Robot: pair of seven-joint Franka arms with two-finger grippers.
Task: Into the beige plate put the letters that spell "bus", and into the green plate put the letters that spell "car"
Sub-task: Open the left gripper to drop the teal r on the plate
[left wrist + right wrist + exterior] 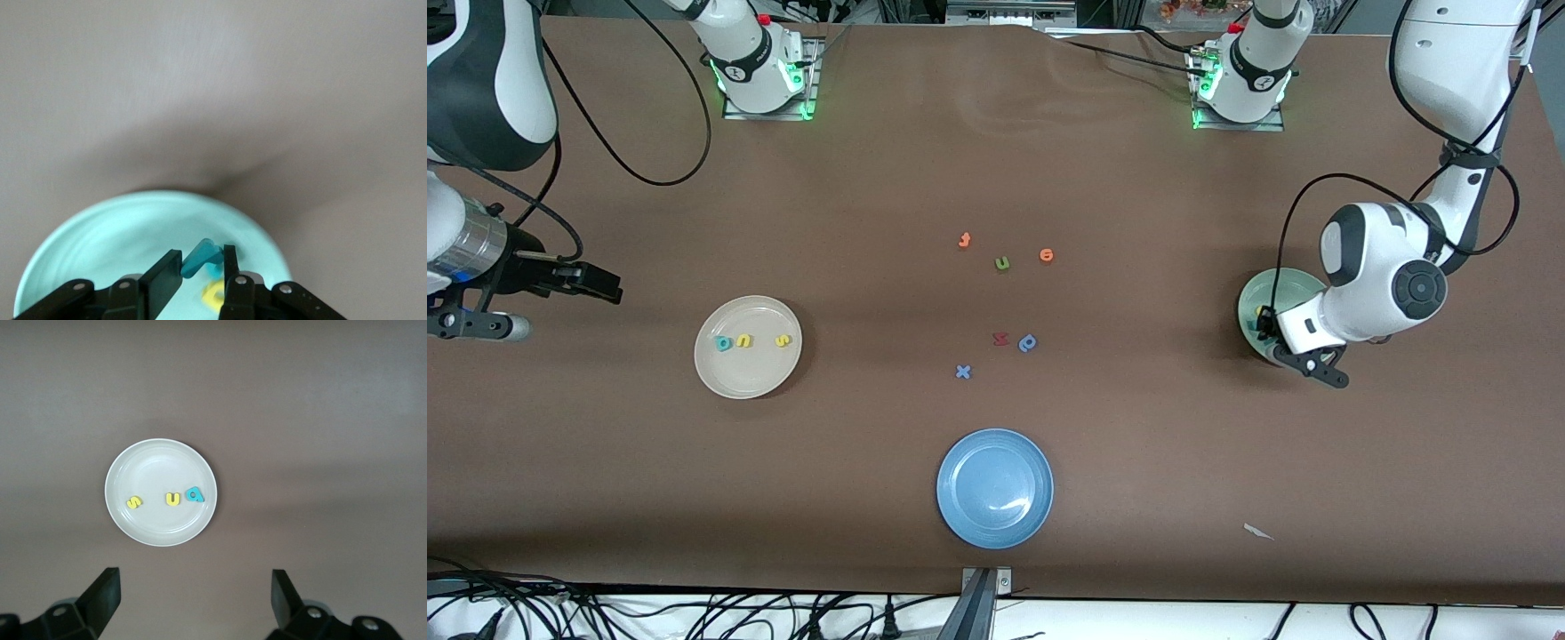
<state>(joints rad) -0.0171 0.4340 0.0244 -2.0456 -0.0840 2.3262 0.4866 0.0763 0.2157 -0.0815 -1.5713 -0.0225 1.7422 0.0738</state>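
My left gripper hangs low over the green plate, shut on a thin teal "r" held slantwise between the pads. Under it in the plate lie a yellow "a" and a teal bit, mostly hidden, likely the "c". In the front view that gripper covers part of the green plate. The beige plate holds the teal "b", yellow "u" and yellow "s". My right gripper waits open in the air at the right arm's end of the table.
At mid-table lie two orange letters, a green "u", a red letter, a blue round-bowled letter and a blue "x". A blue plate sits nearer the front camera, with a white scrap toward the left arm's end.
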